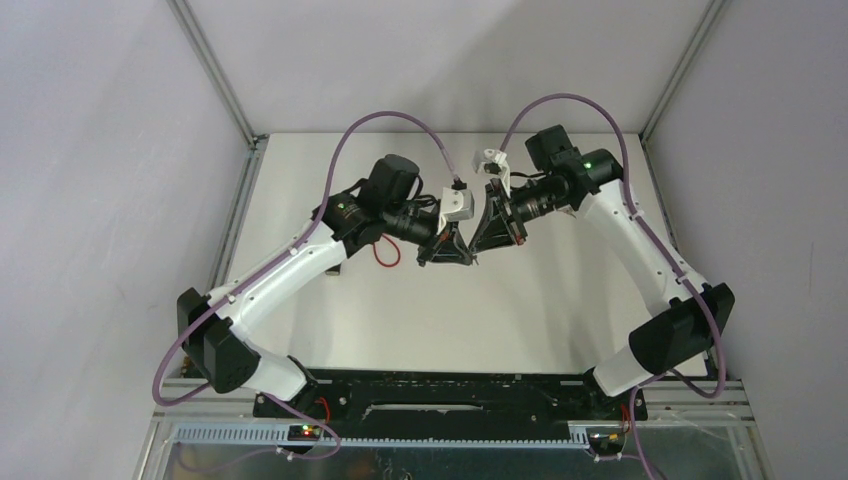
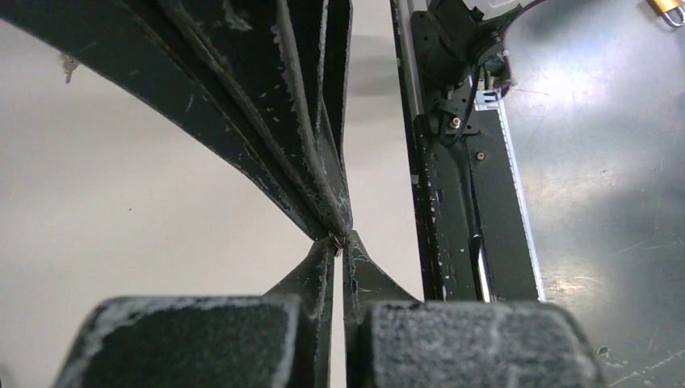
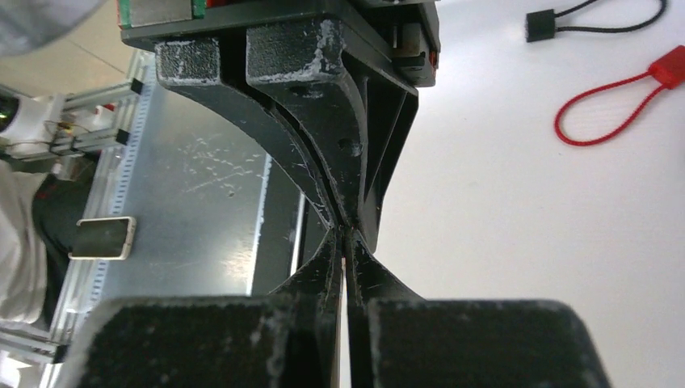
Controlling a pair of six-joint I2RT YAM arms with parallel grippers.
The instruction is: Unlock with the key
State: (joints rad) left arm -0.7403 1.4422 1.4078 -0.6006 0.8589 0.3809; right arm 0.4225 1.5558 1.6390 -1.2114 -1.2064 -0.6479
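Note:
Both grippers hang above the middle of the white table (image 1: 560, 310), meeting tip to tip. My left gripper (image 1: 468, 258) (image 2: 339, 246) is shut. A tiny glint of metal, apparently the key (image 2: 337, 241), sits pinched at its tips. My right gripper (image 1: 483, 250) (image 3: 345, 242) is shut too, and its tips press against the same spot. Whether it also grips the metal piece does not show. A brass padlock (image 2: 666, 8) lies at the top right edge of the left wrist view.
A red cord loop (image 3: 602, 109) (image 1: 386, 254) and a black cord loop (image 3: 598, 18) lie on the table behind the left arm. A phone rests on the frame past the metal sheet beyond the table's near edge. Black base rails (image 2: 452, 202) run along that edge.

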